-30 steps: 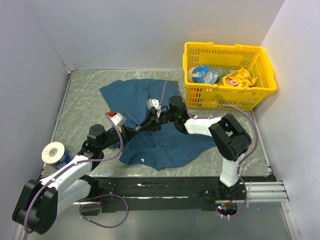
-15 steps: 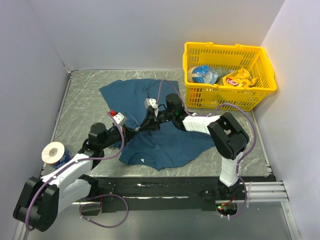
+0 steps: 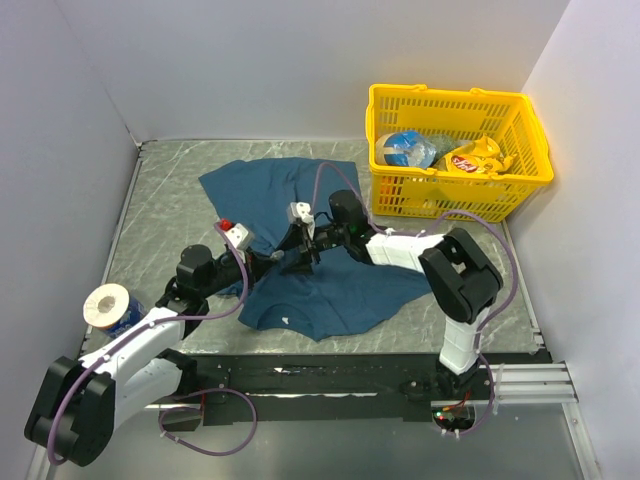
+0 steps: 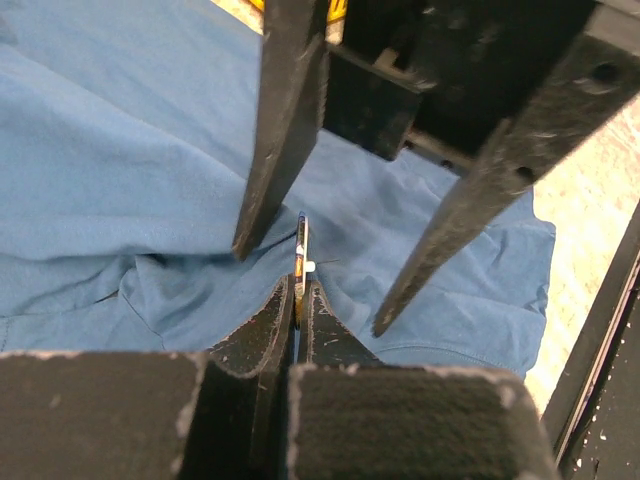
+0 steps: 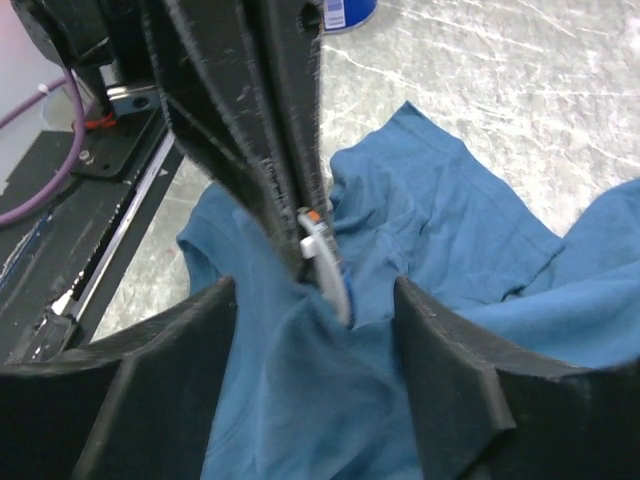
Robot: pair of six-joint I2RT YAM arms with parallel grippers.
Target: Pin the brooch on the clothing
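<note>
Left jaws clenched on brooch, edge-up at frame centre; right jaws released, straddling it above shirt; cloth possibly pinched too.

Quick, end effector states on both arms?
Left end effector: closed, pinching the brooch.
Right end effector: open, fingers on either side of the brooch, holding nothing.

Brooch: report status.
Holding brooch in left fingers, over bunched T-shirt. Open right fingers straddle it. Nothing else in the way.
</note>
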